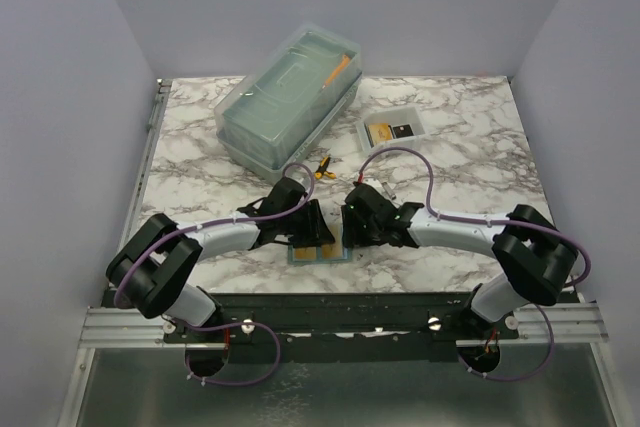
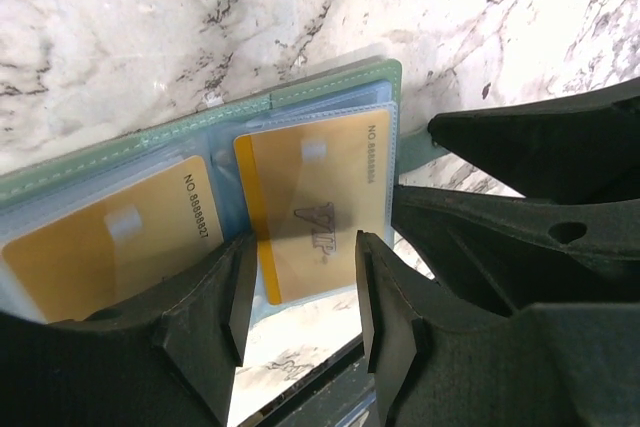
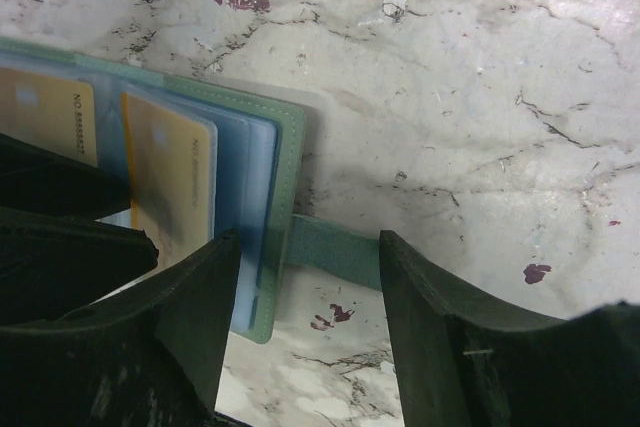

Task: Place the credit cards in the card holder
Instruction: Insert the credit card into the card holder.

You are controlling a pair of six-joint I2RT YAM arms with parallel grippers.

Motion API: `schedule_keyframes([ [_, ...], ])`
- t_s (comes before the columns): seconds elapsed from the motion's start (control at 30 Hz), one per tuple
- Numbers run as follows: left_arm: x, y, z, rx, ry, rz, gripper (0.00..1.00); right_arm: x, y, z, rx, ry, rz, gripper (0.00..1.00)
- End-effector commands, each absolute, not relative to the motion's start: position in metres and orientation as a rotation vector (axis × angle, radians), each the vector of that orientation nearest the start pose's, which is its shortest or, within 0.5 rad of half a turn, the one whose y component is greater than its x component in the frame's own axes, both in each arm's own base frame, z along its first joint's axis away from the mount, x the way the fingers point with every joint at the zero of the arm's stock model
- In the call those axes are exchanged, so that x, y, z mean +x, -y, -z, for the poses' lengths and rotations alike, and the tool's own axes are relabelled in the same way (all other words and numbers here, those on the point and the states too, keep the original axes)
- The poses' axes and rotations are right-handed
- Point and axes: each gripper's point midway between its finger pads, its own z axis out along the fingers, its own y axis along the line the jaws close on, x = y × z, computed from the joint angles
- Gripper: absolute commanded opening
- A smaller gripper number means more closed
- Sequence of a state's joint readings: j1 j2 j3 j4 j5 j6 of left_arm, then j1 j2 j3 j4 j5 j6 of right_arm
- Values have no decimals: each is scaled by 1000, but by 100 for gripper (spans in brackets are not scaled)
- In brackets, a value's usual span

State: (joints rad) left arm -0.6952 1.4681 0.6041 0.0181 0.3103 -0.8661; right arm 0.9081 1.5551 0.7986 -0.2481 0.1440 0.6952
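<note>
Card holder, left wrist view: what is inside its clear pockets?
Each panel of the card holder shows one card: left gold card, right gold card reading VIP. The left gripper's fingers partly cover their near ends; cards behind them cannot be seen.

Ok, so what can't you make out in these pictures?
- Top view: the card holder's upper part is covered by the left gripper and right gripper.
- Left wrist view: the gold cards are partly hidden behind the gripper's fingers.
- Right wrist view: the holder's left part is blocked by the left gripper.
- Top view: the cards in the white tray are too small to count.
</note>
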Motion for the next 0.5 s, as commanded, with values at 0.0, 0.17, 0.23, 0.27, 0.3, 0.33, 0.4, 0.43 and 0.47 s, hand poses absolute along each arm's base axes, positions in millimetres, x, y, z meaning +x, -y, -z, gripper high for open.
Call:
schedule_keyframes([
  [0.0,208,284,-58,-17,-2551,1073,50,182,-276,-4,-218,-2713,-517,61],
  [0.17,204,288,-70,21,-2511,1139,51,184,-276,-8,-199,-2702,-547,61],
  [0.23,202,291,-71,26,-2510,1170,52,185,-275,-8,-194,-2702,-542,61],
  [0.27,201,291,-73,24,-2506,1183,52,185,-274,-8,-192,-2702,-535,61],
  [0.3,200,292,-73,23,-2505,1187,52,186,-272,-8,-188,-2703,-523,61],
  [0.33,200,291,-74,20,-2504,1186,52,186,-271,-9,-183,-2704,-511,61],
  [0.4,199,286,-72,-3,-2516,1153,52,186,-267,-11,-177,-2706,-487,63],
  [0.43,199,282,-70,-19,-2527,1121,52,186,-265,-12,-175,-2705,-481,63],
  [0.47,199,277,-67,-35,-2545,1079,52,186,-264,-15,-172,-2702,-479,63],
])
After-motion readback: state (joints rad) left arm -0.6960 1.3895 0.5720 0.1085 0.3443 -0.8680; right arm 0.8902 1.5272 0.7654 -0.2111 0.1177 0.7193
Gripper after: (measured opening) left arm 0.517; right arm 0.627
